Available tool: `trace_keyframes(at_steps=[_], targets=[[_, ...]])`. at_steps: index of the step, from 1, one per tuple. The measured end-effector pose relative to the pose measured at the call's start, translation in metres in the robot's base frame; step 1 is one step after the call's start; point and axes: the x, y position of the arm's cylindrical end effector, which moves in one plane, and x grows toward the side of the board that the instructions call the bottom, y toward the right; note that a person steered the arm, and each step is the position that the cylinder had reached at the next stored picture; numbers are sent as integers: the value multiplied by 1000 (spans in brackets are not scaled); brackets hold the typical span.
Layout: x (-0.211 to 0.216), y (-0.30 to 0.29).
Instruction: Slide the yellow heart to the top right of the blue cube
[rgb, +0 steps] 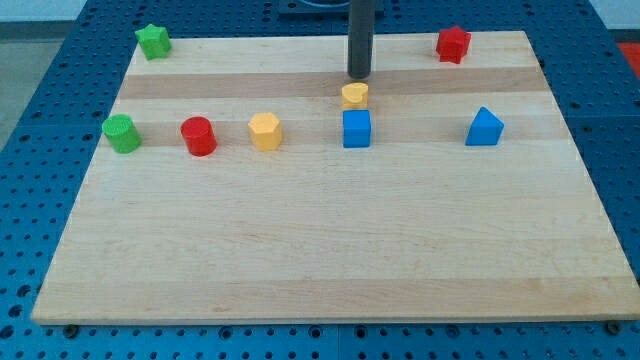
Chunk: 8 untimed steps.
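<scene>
The yellow heart (354, 95) lies on the wooden board just above the blue cube (356, 129), almost touching its top edge. My tip (359, 76) stands right above the yellow heart, close to it; contact cannot be made out. The rod rises straight up out of the view's top.
A yellow hexagon (265, 131), a red cylinder (199, 136) and a green cylinder (122, 133) stand in a row left of the cube. A blue triangular block (484, 127) is at the right. A green star (153, 41) and a red star (453, 44) sit near the top corners.
</scene>
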Motion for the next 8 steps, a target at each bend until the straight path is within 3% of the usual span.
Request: trace_keyframes(at_steps=[4, 6, 8], targets=[[30, -73], [58, -28], [58, 18]])
